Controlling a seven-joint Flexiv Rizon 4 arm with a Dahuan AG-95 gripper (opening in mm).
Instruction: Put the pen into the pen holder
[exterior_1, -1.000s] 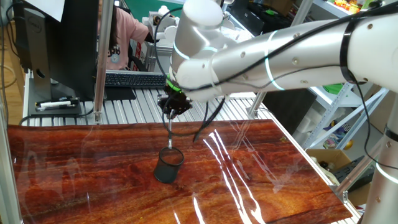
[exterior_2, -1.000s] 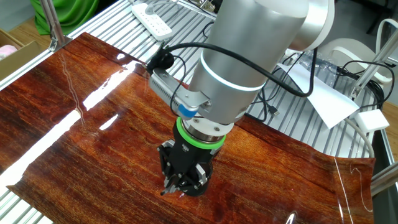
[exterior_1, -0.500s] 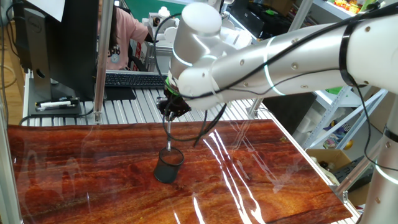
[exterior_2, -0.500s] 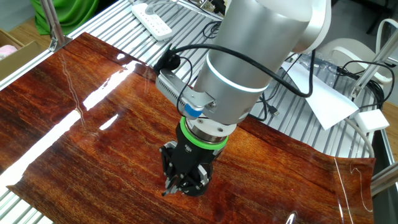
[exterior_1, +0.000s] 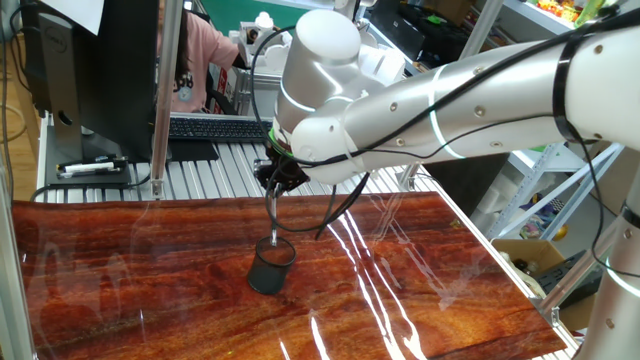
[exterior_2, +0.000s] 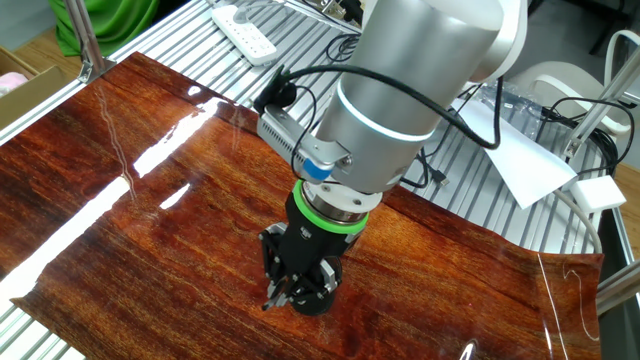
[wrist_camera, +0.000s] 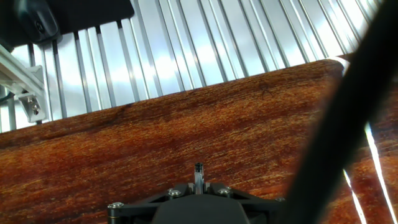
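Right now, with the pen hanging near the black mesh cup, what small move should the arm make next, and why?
Probably line up first: shift the pincer. In one fixed view the pen hangs upright from it, lower end already at the rim of the pen holder, but the other shows it off to the side, so it would likely drop beside the holder. How high the tip sits cannot be told.

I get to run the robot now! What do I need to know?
Gripper: shut on the pen, holding its top end so it hangs nearly straight down.
Cup: upright on the table, below and to one side of the gripper.
Done: pen picked up but not yet lined up, its tip off to the side of the cup.
Left: line it up over the cup, lower it a bit, open the fingers, lift away.
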